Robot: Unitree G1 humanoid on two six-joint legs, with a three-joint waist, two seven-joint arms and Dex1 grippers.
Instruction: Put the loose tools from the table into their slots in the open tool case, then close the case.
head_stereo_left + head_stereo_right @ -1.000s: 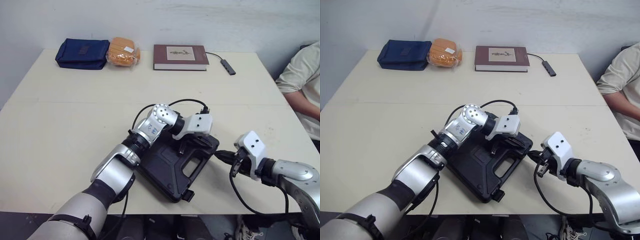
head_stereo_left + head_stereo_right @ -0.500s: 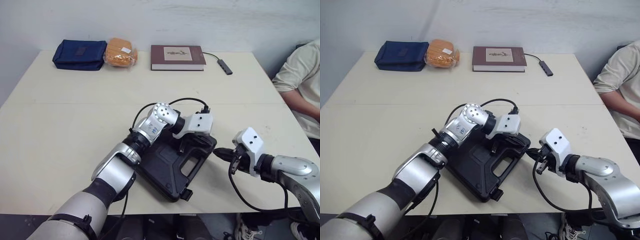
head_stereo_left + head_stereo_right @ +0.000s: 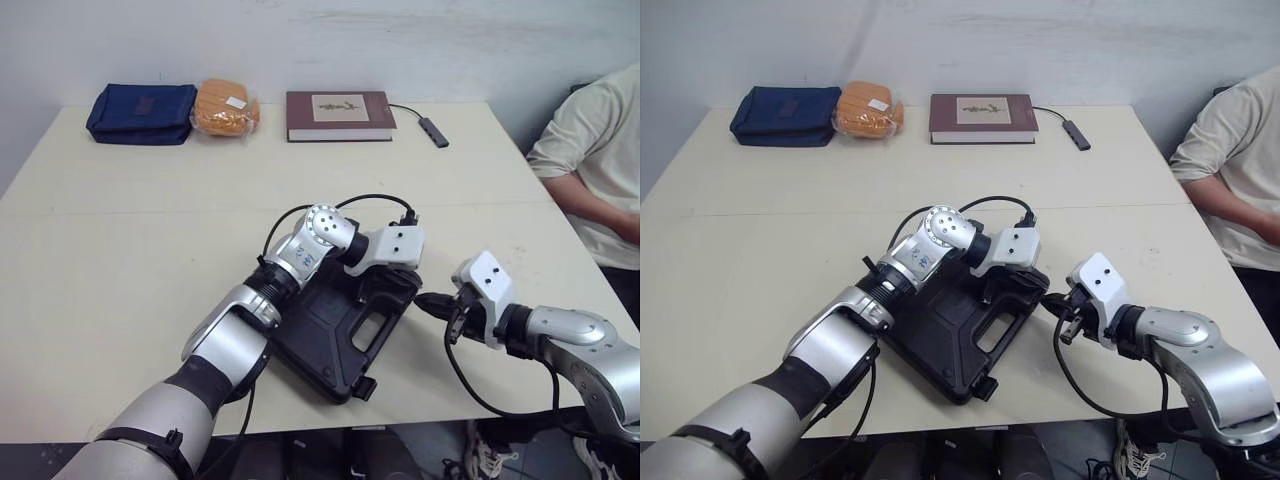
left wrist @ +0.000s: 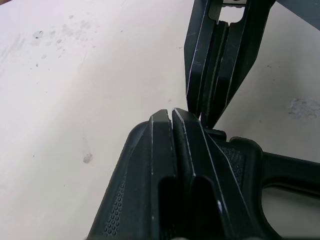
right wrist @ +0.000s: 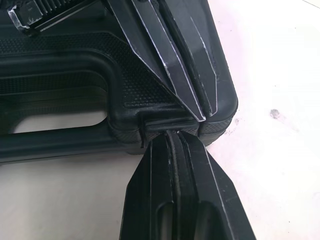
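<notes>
The black tool case lies closed on the surface, near its front edge. The left gripper rests on the case's handle-side corner, fingers closed together. The right gripper meets that corner from the side, fingers likewise closed on nothing. The head views show the tips merely close. The right wrist view shows the right fingertips touching the case's rim just under the left ones. A book, blue pouch and orange packet sit far back; a person sits at the right.
</notes>
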